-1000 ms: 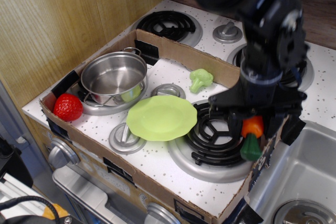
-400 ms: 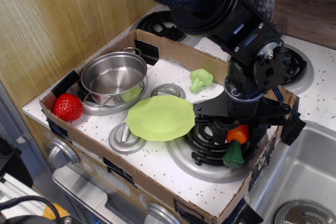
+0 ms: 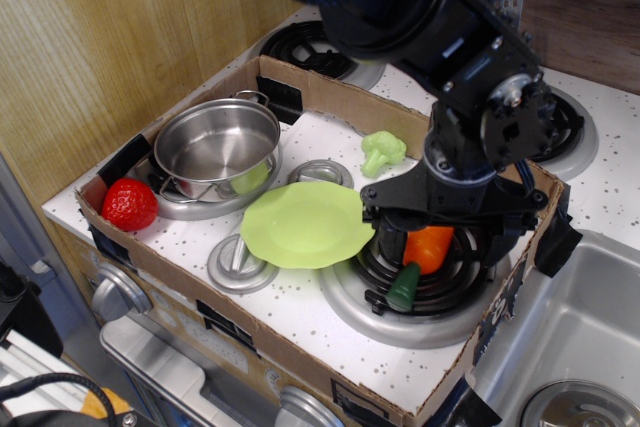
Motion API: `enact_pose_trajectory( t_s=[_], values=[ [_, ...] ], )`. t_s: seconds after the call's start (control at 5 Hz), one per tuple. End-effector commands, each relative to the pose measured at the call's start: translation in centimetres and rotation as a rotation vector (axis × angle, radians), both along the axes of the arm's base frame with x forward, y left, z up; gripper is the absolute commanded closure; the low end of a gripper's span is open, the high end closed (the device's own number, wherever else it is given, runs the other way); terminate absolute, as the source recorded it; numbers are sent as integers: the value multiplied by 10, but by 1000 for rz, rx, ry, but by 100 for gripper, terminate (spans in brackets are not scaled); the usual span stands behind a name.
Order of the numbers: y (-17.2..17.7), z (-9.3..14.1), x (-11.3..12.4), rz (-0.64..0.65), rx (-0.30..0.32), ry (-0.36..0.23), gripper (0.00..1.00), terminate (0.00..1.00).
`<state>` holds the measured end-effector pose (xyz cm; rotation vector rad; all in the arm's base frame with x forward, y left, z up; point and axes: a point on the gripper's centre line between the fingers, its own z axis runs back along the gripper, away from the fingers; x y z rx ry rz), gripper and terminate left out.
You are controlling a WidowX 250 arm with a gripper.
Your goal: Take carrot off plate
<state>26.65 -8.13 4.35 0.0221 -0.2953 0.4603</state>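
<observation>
Red toy strawberry (image 3: 129, 204) at far left inside the cardboard box wall (image 3: 330, 97). Next right, steel pot (image 3: 217, 147) sits on a burner, empty. Light green plate (image 3: 307, 224) lies flat mid-stove, bare; its right edge is just beside the black coil burner (image 3: 420, 272). Toy broccoli (image 3: 382, 151) behind the plate, apart from it. Gripper (image 3: 432, 237) hangs over the coil burner, black jaws spread wide around the orange body of the carrot (image 3: 424, 252). Carrot tilted, green stub pointing down-left, resting on the coil. Carrot is off the plate, just right of its rim. Box's right wall stands close on the gripper's right, sink (image 3: 580, 347) beyond it.
</observation>
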Motion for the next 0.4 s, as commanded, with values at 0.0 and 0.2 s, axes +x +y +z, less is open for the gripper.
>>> enact_pose_trajectory(
  t_s=[0.0, 0.2],
  values=[
    [-4, 42, 11, 15, -4, -36, 0, 0],
    [-6, 63, 14, 27, 24, -12, 0, 100]
  ],
)
